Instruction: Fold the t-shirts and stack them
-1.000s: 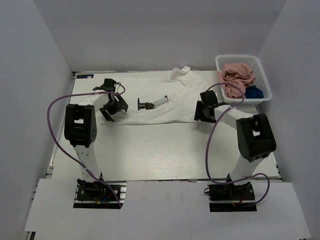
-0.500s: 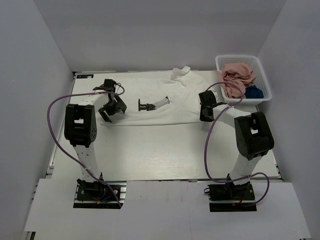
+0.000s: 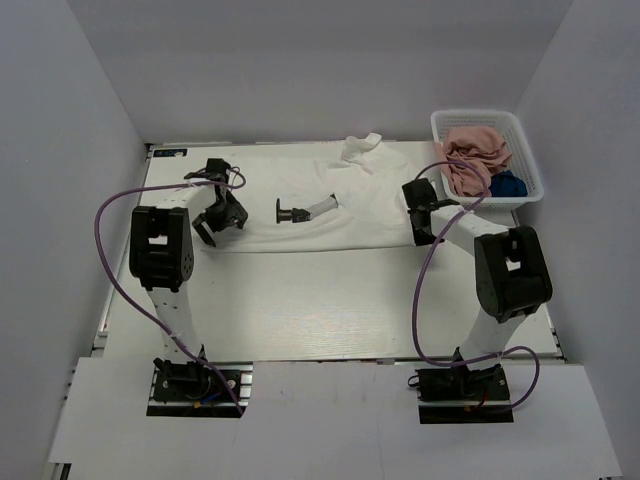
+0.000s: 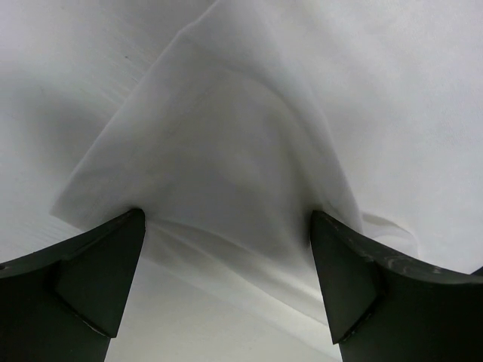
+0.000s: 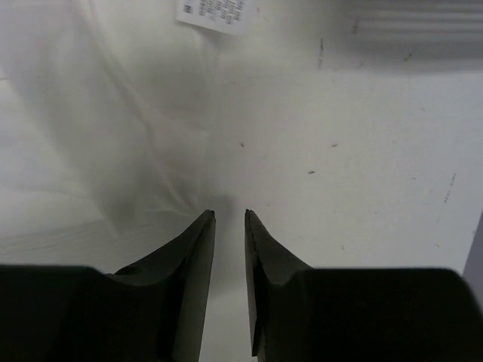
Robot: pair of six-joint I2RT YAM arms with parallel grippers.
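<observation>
A white t-shirt (image 3: pixel 330 195) with a small black print (image 3: pixel 294 211) lies spread across the back of the table (image 3: pixel 300 300). My left gripper (image 3: pixel 208 228) is at its left edge. In the left wrist view the left gripper (image 4: pixel 226 219) is open wide, with a folded corner of the white t-shirt (image 4: pixel 219 151) between the fingers. My right gripper (image 3: pixel 420 232) is at the shirt's right edge. In the right wrist view its jaws (image 5: pixel 229 213) stand a narrow gap apart with nothing seen between them, and the white t-shirt's thin edge (image 5: pixel 113 136) lies just left of the tips.
A white lattice basket (image 3: pixel 522 150) stands at the back right. It holds a dusty pink t-shirt (image 3: pixel 475 155) and a navy blue t-shirt (image 3: pixel 508 184). Grey walls close in both sides and the back. A sewn-in label (image 5: pixel 219 11) shows on the shirt.
The right gripper has shifted a little right to the shirt's edge and its jaws have narrowed from wide. The left gripper has edged slightly left and stayed open.
</observation>
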